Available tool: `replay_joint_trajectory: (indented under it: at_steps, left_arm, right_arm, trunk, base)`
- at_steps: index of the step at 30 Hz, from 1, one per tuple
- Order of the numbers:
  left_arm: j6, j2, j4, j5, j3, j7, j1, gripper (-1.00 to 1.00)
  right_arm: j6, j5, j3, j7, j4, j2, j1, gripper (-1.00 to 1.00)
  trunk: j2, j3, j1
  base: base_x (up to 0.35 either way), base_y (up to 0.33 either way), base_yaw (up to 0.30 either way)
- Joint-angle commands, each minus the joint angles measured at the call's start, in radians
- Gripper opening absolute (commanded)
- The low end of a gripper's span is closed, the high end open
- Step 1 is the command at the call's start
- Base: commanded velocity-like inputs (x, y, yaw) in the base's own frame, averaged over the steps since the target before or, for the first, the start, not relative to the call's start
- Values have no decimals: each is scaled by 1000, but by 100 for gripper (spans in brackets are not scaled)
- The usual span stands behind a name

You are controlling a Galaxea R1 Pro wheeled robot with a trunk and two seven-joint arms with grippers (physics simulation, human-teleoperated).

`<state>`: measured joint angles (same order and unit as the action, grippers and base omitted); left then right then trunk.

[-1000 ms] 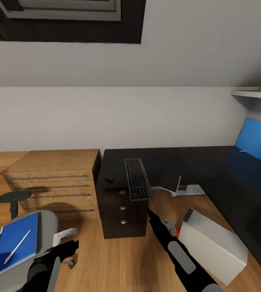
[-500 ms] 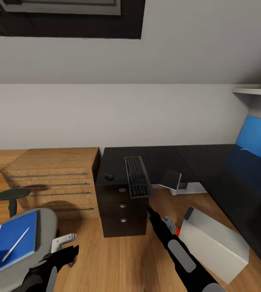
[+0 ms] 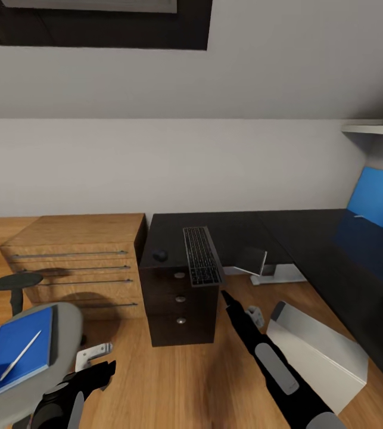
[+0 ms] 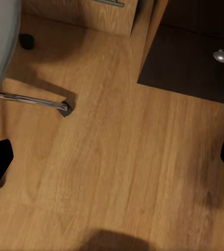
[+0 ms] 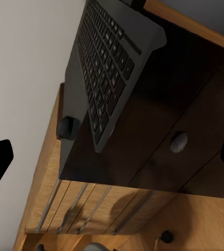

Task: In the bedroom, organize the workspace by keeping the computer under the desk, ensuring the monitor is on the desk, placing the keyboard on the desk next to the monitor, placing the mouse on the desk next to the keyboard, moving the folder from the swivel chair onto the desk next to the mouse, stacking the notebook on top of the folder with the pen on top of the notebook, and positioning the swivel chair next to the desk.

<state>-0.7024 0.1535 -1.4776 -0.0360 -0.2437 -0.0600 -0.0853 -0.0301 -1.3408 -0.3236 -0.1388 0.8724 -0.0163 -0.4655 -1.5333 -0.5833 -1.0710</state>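
Keyboard (image 3: pixel 202 256) lies lengthwise on the desk (image 3: pixel 245 229) over the drawer unit, its near end overhanging the edge; mouse (image 3: pixel 160 255) just beside it. Against a second ago the right arm has moved a little and the red light on the computer (image 3: pixel 319 351) is now hidden. Folder (image 3: pixel 13 351) and pen (image 3: pixel 19 356) remain on the swivel chair (image 3: pixel 66 322).

Left wrist view: wooden floor (image 4: pixel 117 157); fingertips wide apart, holding nothing.

Right wrist view: keyboard overhang confirmed; fingertips wide apart, empty.
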Motion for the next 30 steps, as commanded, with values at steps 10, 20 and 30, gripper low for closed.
replay_joint_trajectory:
  at_steps: [10, 20, 30]
  left_arm:
    - [-5, 1, 0, -4, 0, -1, -1, 100]
    - [-3, 4, 1, -5, 1, -1, -1, 100]
    - [-3, 4, 4, -5, 1, 0, -1, 100]
  right_arm:
    - [-1, -11, -4, -5, 8, -15, -1, 100]
    - [5, -14, -13, 1, 9, -13, -1, 100]
    - [97, -18, -5, -3, 4, -15, -1, 100]
  trunk:
    - [-71, -32, -38]
    - [-141, -64, -77]
    - [-211, -95, -115]
  base:
    - [0, 0, 0]
    - [0, 0, 0]
    - [0, 0, 0]
